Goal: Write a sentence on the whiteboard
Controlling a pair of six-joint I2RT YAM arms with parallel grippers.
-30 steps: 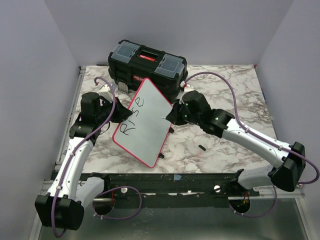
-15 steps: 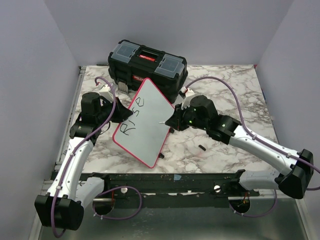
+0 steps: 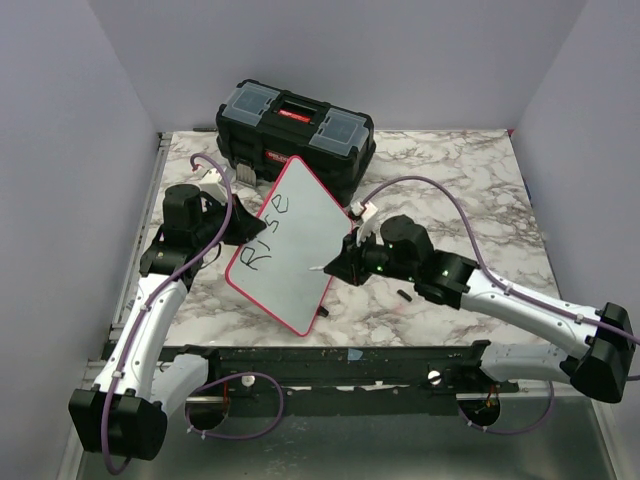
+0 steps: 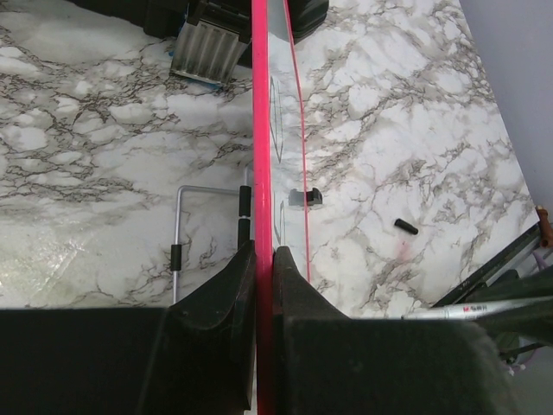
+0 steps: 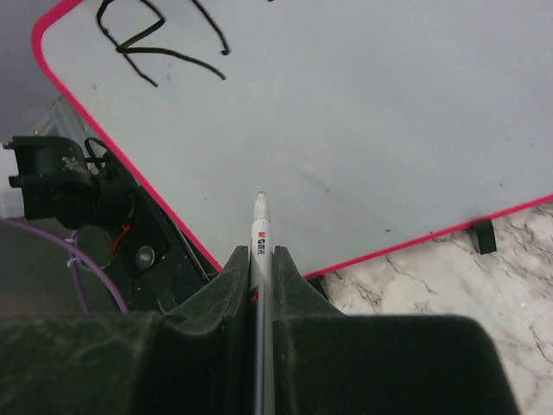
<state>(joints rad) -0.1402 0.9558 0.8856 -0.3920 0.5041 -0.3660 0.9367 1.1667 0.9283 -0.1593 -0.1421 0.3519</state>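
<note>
Top view: the whiteboard [image 3: 290, 245] stands tilted at frame centre with the sentence [image 3: 266, 232] barely begun; left wrist view: the left gripper [image 4: 262, 256], clamped on its rim at bottom centre, should hold firm; right wrist view: the right gripper [image 5: 261, 259], clamped on the marker [image 5: 261, 226], should press lightly on the blank face.

I'm looking out at three plain lilac-grey walls: back wall [image 3: 400, 60], left wall [image 3: 60, 180], right wall [image 3: 590, 120] (soft, even light on all of them). Below me is the white marble-patterned tabletop [image 3: 460, 170], grey-veined, with a black rail [image 3: 300, 362] along its near edge and a dull grey metal sheet [image 3: 400, 450] beneath that.
</note>
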